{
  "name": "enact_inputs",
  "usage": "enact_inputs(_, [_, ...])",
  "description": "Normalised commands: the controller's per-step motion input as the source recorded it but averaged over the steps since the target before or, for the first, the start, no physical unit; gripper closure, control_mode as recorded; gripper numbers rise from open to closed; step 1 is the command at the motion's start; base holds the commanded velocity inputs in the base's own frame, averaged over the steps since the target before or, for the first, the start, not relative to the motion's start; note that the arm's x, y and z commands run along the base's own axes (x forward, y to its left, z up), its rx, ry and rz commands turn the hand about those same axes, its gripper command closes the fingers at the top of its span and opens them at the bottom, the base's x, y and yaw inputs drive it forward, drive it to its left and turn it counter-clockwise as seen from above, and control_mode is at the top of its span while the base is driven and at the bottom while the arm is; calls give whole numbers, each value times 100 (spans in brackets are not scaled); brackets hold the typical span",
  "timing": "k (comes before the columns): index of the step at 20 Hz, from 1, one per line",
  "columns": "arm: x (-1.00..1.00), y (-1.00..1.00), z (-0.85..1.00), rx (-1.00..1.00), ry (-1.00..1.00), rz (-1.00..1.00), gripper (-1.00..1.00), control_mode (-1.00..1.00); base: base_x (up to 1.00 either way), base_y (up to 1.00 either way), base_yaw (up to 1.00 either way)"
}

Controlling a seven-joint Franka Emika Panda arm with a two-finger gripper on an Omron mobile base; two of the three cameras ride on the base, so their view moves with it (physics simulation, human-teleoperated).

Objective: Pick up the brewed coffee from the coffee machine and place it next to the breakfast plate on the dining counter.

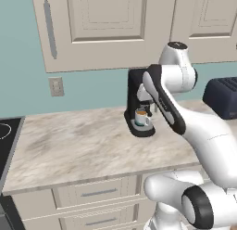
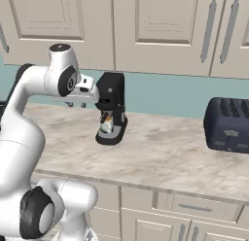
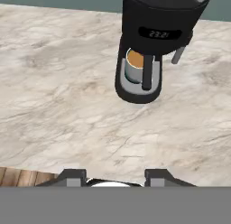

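At the bottom edge of the hand view, the gripper (image 3: 116,178) stood with its two tips spread and nothing between them, poised above bare marble counter (image 3: 54,105). Beyond it, in the upper middle of that frame, the mug (image 3: 134,65) sat on the round drip base of the coffee machine (image 3: 155,24), brown coffee showing at its rim, with a dark upright part of the machine crossing in front of it.

In the left base view the arm reached across the centre of the frame, and the mug (image 1: 141,118) showed just left of the forearm, tucked under the black machine (image 1: 135,92). In the right base view the hand hovered at the left centre, close by the machine (image 2: 113,106), the mug (image 2: 106,123) pale beneath the brew head. A dark blue toaster (image 2: 227,124) stood at the right edge of that frame, well apart from the work.

Judged from this, the approach was under way and the pick not yet made: the mug was untouched. The next move would call for lowering the hand to mug height, going in level under the overhang, and closing on the cup without tipping the coffee. The plate and dining counter lay outside these frames
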Motion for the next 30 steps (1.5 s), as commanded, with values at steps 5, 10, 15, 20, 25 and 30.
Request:
enact_inputs(5, [-53, -19, -16, 3, -36, 0, -100, -100, 0, 0, 0])
enact_inputs(10, [-91, -95, -95, 14, -66, 11, -100, -100, 0, 0, 0])
enact_inputs(15, [-11, -87, -87, 11, -36, 17, -100, -100, 0, 0, 0])
enact_inputs(20, [71, -9, -44, 21, -11, 27, -100, -100, 0, 0, 0])
enact_inputs(25, [58, 0, -36, 15, -9, 41, -100, -100, 0, 0, 0])
enact_inputs(30, [18, -5, -37, 1, -5, 27, -100, -100, 0, 0, 0])
